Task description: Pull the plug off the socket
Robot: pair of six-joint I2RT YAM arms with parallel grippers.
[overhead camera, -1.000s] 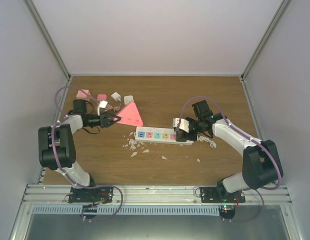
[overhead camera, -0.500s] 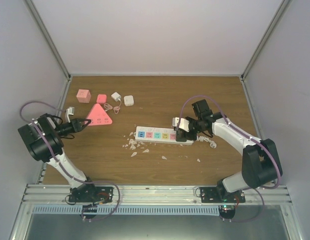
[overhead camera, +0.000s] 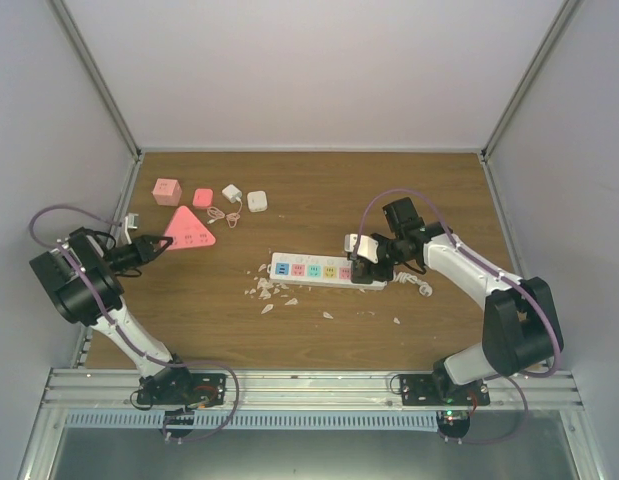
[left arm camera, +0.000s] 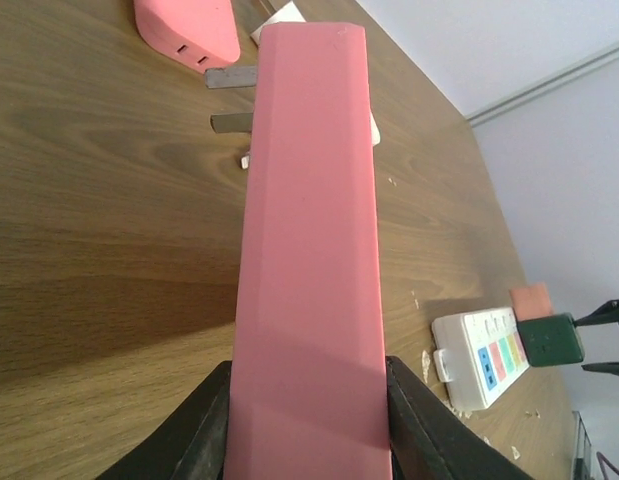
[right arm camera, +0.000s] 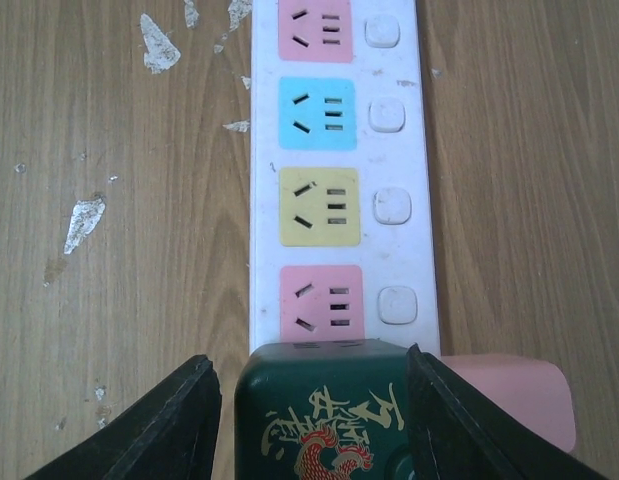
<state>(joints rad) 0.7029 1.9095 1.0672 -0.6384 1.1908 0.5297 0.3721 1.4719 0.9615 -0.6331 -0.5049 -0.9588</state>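
While the right end effector (right arm camera: 311, 365) is opening its fingers on either side of the dark green plug (right arm camera: 324, 415), the plug is sitting on the right end of the socket (overhead camera: 311, 268), just past its last pink outlet face. The socket is lying flat near the middle of the worktop (overhead camera: 319, 200), slightly right of centre in the top view, with white flakes (overhead camera: 264, 290) scattered beside its left end. At the left edge of that view, the left end effector (left arm camera: 307, 368) is gripping a pink triangular block (left arm camera: 307, 200) tightly between both fingers, well apart from the socket.
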